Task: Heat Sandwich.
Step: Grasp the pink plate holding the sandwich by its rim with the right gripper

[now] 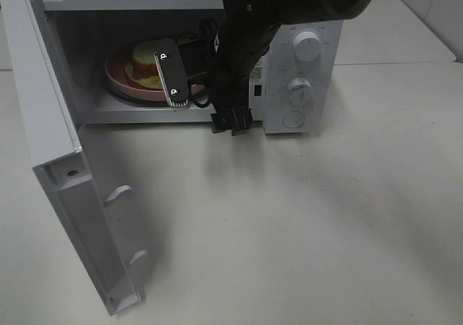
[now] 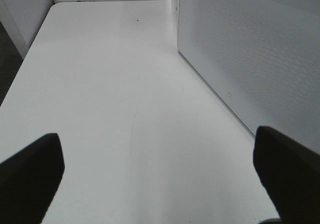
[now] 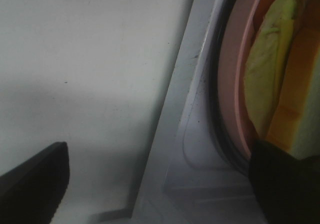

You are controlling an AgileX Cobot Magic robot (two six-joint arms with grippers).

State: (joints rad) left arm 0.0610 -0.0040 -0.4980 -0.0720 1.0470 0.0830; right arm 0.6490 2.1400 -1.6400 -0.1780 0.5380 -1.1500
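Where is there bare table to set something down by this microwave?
Free: the table in front of the microwave, right of its open door; also right of the microwave. Crowded: the cavity, with pink plate and sandwich, right end effector at its mouth.

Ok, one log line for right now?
sandwich: on plate in microwave | door: open | right tool: open, by plate | left tool: open, beside microwave

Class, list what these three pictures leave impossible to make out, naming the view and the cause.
Sandwich: exterior high, right part hidden behind the right hand.
Markings round the upper dial: exterior high, too small to read.
Left hand: left wrist, only two fingertips show, rest cut off by the frame.
Pink plate: right wrist, mostly cut off by the edge, blurred.
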